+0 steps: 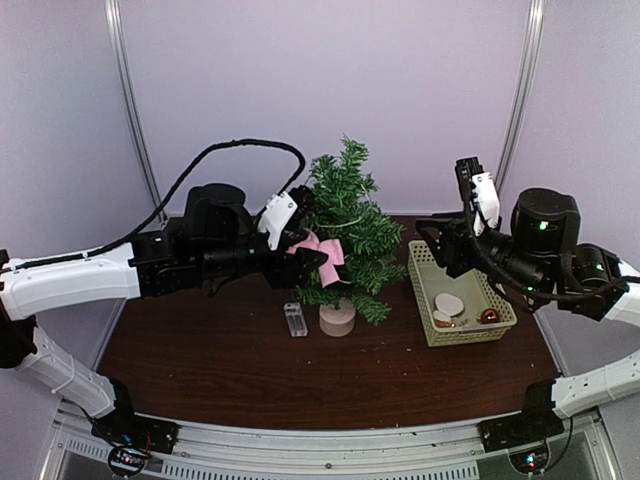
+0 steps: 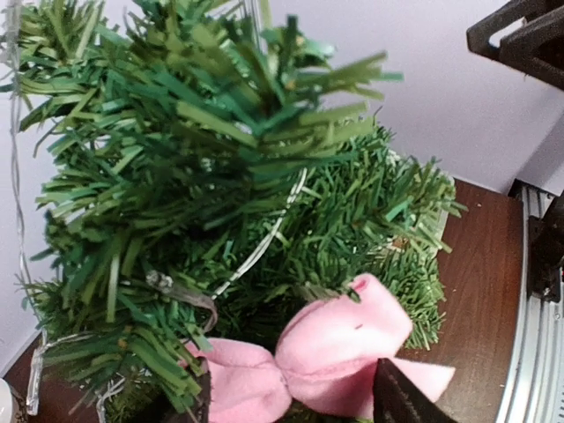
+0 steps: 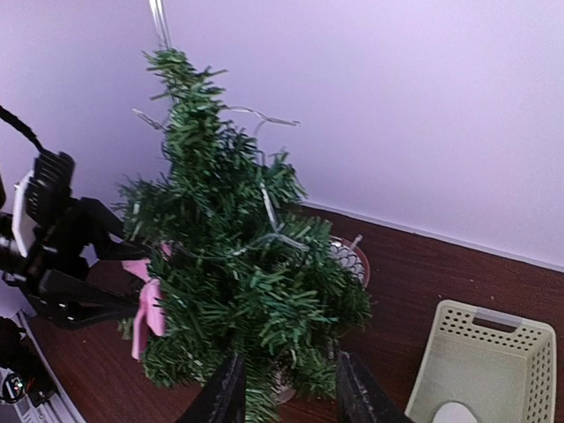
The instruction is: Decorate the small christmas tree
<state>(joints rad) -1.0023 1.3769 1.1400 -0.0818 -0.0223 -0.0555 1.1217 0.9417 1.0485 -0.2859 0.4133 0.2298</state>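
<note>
Pink bow (image 2: 308,361) fills the bottom of the left wrist view. It lies between the left fingers (image 2: 398,401), which stand spread to either side of it. Its loops look full rather than pinched, so the hold reads as released. Just beyond those fingers the tree (image 2: 220,176) crowds the picture, a clear strand (image 2: 264,242) looped through its branches. The base is outside this view.

From above, the tree stands upright with its long axis vertical and its tip pointing straight up. Its pale base (image 1: 337,319) rests on the tabletop (image 1: 220,370). The tree sits right at the tips of the left fingers, with the bow against its lower left side. Only this view shows the base clearly. It also shows a small clear box (image 1: 295,320) just beside the base, below the left fingers.

The right fingers (image 3: 352,392) are parted with nothing between them. They face the tree from its other side, well apart from it, and a pale basket (image 3: 485,352) lies below them to their right. Their camera takes in the tree from its tip to its lower branches, with the bow and the left fingers at its far side. The top view looks into the basket, where a reddish ball (image 1: 489,316) and pale round pieces lie.
</note>
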